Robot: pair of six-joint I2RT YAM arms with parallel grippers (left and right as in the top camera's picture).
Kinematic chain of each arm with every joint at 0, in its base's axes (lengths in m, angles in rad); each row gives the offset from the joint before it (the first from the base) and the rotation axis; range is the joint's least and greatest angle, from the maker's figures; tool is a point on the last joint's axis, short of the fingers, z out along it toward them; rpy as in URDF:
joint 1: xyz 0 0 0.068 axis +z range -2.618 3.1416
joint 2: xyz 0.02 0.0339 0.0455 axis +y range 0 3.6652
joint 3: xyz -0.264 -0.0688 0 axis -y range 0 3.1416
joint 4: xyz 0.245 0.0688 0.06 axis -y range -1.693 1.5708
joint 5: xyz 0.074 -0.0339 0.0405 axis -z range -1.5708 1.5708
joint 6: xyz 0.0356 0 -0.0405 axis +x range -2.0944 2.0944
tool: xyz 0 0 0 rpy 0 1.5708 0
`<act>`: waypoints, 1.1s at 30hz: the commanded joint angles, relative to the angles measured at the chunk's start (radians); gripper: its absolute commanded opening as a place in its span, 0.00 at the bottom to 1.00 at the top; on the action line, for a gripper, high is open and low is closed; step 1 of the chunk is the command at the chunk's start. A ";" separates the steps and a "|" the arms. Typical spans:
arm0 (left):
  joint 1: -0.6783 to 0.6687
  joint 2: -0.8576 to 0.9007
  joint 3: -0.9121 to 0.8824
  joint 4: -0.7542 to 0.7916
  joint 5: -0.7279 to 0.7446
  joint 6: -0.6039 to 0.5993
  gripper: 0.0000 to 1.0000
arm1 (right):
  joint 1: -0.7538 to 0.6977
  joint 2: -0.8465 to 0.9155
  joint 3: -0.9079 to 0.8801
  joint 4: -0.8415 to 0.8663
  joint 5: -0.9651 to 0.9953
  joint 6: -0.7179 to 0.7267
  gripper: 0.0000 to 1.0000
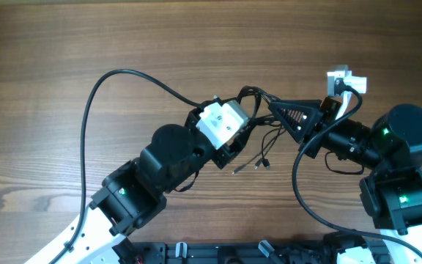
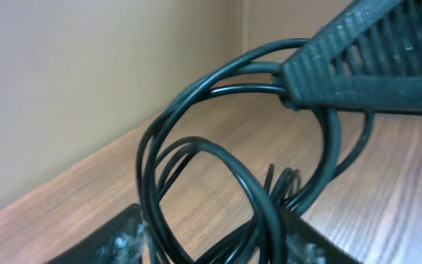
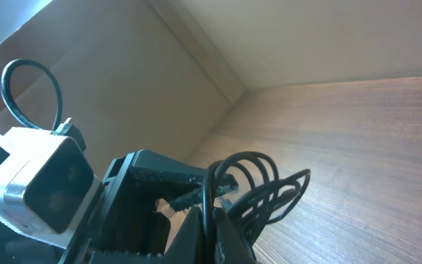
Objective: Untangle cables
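The cables (image 1: 258, 96) are a small tangle of thin black wires hanging between my two grippers at the table's middle, with loose strands and small plug ends (image 1: 236, 170) trailing down toward the front. My right gripper (image 1: 273, 108) is shut on the strands from the right; in the right wrist view its fingertips (image 3: 212, 224) pinch several thin wires and the loops (image 3: 266, 196) fan out beyond. My left gripper (image 1: 245, 116) reaches in from the left. In the left wrist view its jaws (image 2: 215, 248) stand apart with several cable loops (image 2: 268, 213) running between them, and the right gripper (image 2: 288, 81) clamps the wires above.
The left arm's thick black cable (image 1: 94, 95) arcs over the table's left half. White wrist cameras sit on the left arm (image 1: 222, 121) and the right arm (image 1: 346, 81). A black rail (image 1: 218, 253) runs along the front edge. Bare wood (image 1: 196, 37) lies behind.
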 commanded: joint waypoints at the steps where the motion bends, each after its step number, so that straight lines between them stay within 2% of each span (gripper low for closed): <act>1: -0.003 -0.004 0.000 0.015 -0.161 0.038 0.48 | -0.003 -0.011 0.010 0.000 -0.025 -0.016 0.04; 5: -0.003 -0.005 0.000 0.017 -0.338 0.037 0.35 | -0.003 -0.011 0.010 -0.001 -0.069 -0.079 0.04; 8: -0.003 -0.005 0.000 0.018 -0.469 0.037 0.32 | -0.003 -0.011 0.010 -0.001 -0.085 -0.083 0.04; 13: 0.004 -0.005 0.000 0.026 -0.601 0.039 0.30 | -0.003 -0.011 0.010 0.006 -0.162 -0.095 0.04; 15: 0.024 -0.005 0.000 0.070 -0.605 0.039 0.21 | -0.003 -0.011 0.010 -0.002 -0.220 -0.105 0.04; 20: 0.031 -0.005 0.000 0.274 -0.605 0.039 0.15 | -0.003 0.011 0.010 -0.096 -0.221 -0.106 0.04; 24: 0.031 -0.005 0.000 0.376 -0.605 0.067 0.11 | -0.002 0.037 0.010 -0.130 -0.222 -0.105 0.04; 26: 0.031 -0.005 0.000 0.409 -0.605 0.111 0.09 | -0.002 0.043 0.010 -0.148 -0.221 -0.106 0.04; 33: 0.030 -0.005 0.000 0.425 -0.605 0.113 0.04 | -0.003 0.043 0.010 -0.151 -0.186 -0.107 0.04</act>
